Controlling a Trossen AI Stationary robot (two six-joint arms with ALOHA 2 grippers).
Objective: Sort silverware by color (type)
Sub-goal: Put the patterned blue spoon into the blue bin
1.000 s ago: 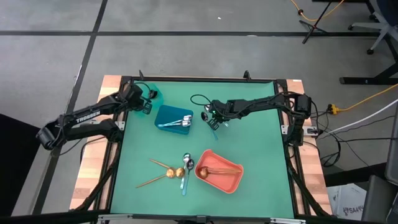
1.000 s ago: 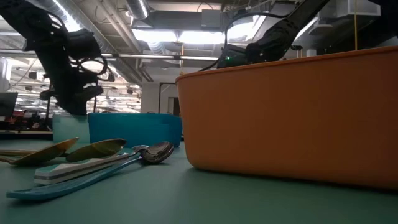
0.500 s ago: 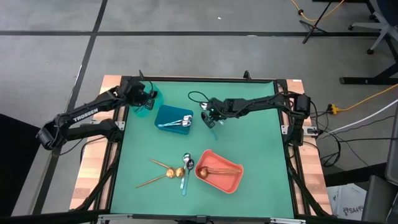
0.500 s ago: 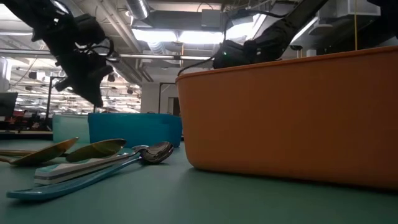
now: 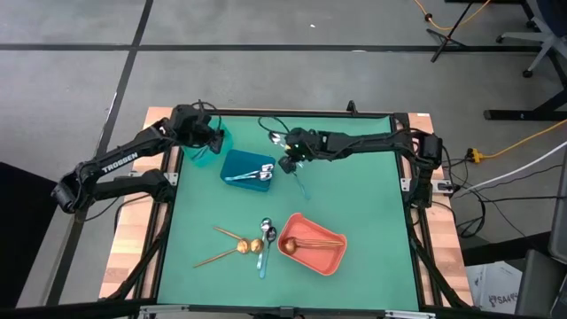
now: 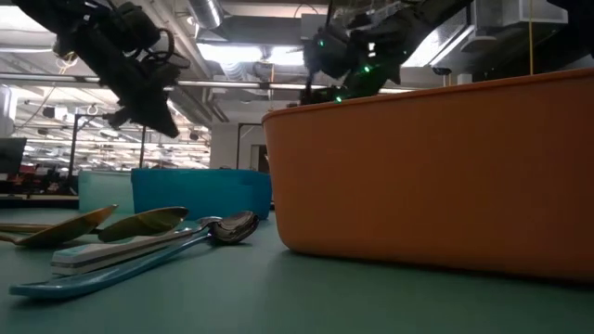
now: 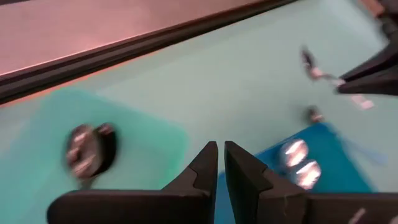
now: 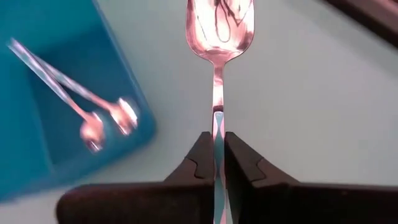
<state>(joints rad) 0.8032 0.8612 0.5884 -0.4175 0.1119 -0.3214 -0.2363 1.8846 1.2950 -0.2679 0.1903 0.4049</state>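
Green mat point(image 5: 354, 204): 2 spoons point(image 5: 257, 175) in blue bin point(image 5: 239, 163)

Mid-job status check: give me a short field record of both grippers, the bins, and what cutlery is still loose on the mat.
right gripper: shut on blue-handled spoon, beside blue bin
left gripper: shut, empty, over teal bin
blue bin contents: two silver spoons
teal bin contents: dark utensil
coral bin: copper-gold pieces inside
loose on mat: copper-gold spoons, silver spoon, blue-handled piece
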